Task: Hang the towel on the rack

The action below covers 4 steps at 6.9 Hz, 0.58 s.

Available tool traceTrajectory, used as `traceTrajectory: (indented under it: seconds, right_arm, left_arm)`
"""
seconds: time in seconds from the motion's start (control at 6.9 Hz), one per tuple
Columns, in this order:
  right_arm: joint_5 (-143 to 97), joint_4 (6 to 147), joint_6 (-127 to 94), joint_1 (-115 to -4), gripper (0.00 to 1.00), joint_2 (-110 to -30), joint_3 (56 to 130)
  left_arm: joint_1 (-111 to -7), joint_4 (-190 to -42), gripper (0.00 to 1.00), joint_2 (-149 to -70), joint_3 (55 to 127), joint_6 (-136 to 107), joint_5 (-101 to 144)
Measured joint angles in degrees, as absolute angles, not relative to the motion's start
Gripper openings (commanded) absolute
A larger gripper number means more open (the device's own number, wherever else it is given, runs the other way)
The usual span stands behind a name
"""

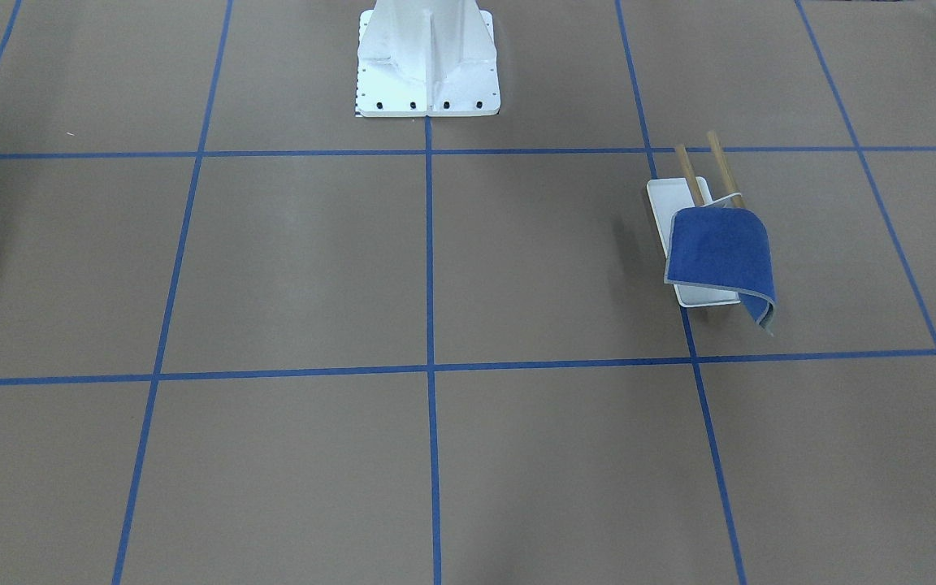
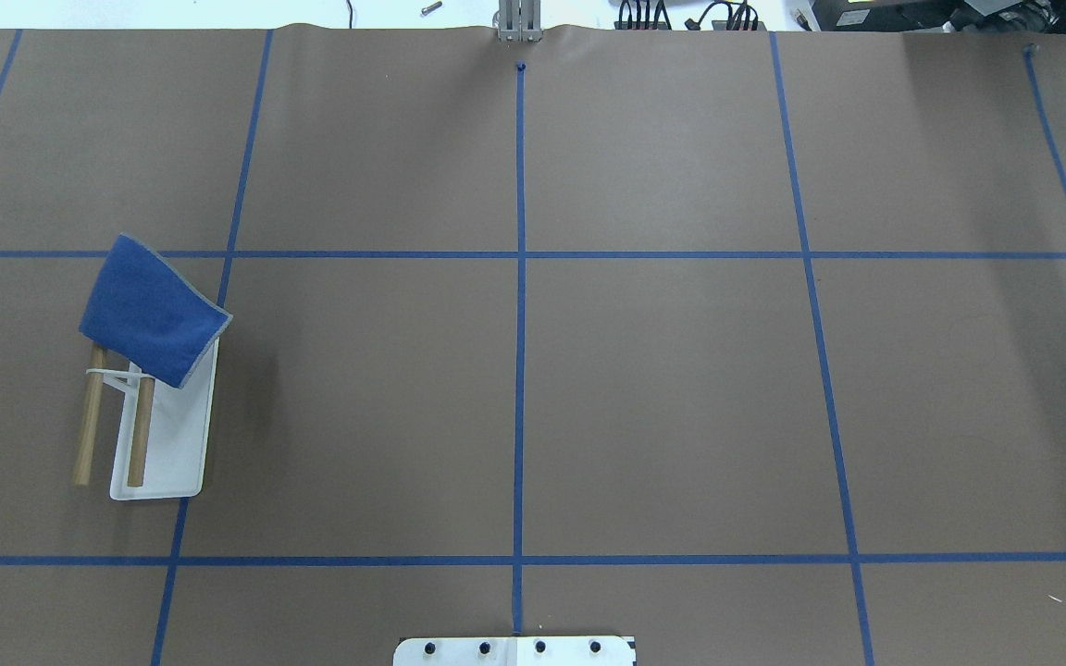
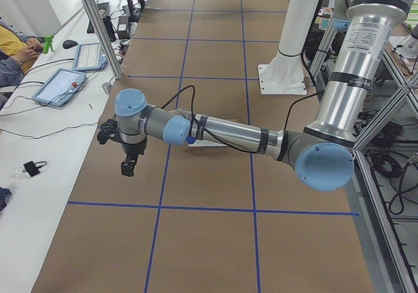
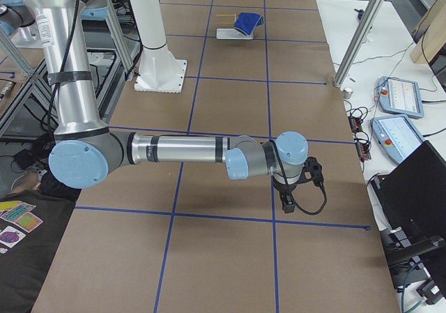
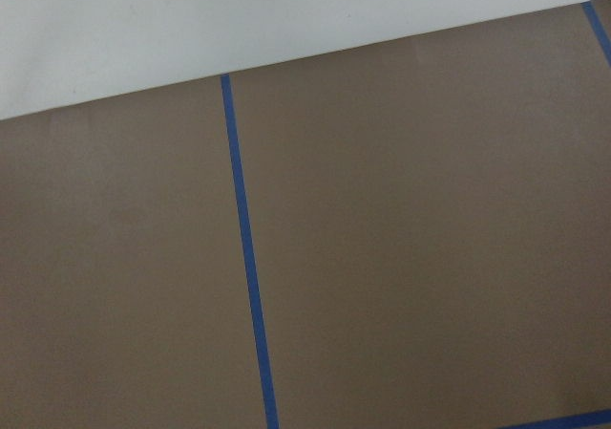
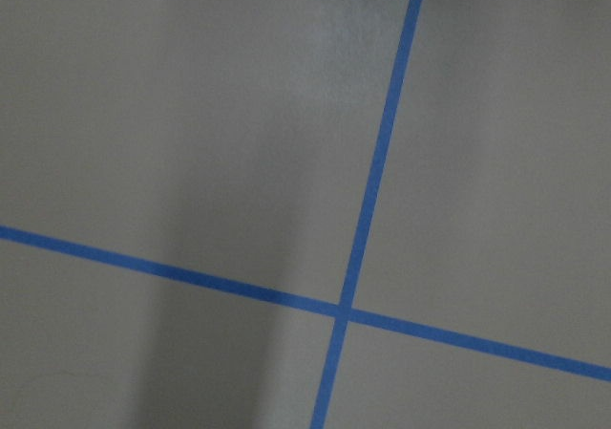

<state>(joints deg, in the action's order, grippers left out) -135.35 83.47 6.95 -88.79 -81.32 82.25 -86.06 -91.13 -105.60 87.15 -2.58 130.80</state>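
Item: towel [image 1: 720, 252], draped over both bars [image 1: 718, 158] at one end of rack [image 1: 671, 199] on counter [image 1: 314, 268]; hanging judged complete. Left fingers [image 3: 128, 168], right fingers [image 4: 286, 203]: well apart from it, grip state cannot be told

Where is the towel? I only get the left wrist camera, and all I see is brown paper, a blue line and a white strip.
Observer: The towel is draped over one end of the rack, across both wooden bars, on the robot's left side of the table.
Operator: Is it all resting on the bars?
Observer: Not quite. In the front-facing view one corner droops past the end of the rack's white base.
Operator: Is a gripper holding it?
Observer: No. The left gripper hangs over bare table apart from the rack, and the right gripper is far down the table.
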Motion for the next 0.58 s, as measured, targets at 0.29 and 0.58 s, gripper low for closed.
traceTrajectory:
  seconds: [0.29, 0.58]
  right_arm:
    - [-135.1, 91.7, 16.5, -89.3, 1.00, -81.0, 82.0]
    - [-135.1, 96.5, 18.6, -88.8, 1.00, -79.9, 82.2]
  left_arm:
    - [-86.3, -80.4, 0.97, -104.8, 89.7, 0.7, 134.0]
    - [-86.5, -79.3, 0.97, -101.1, 90.5, 4.0, 135.1]
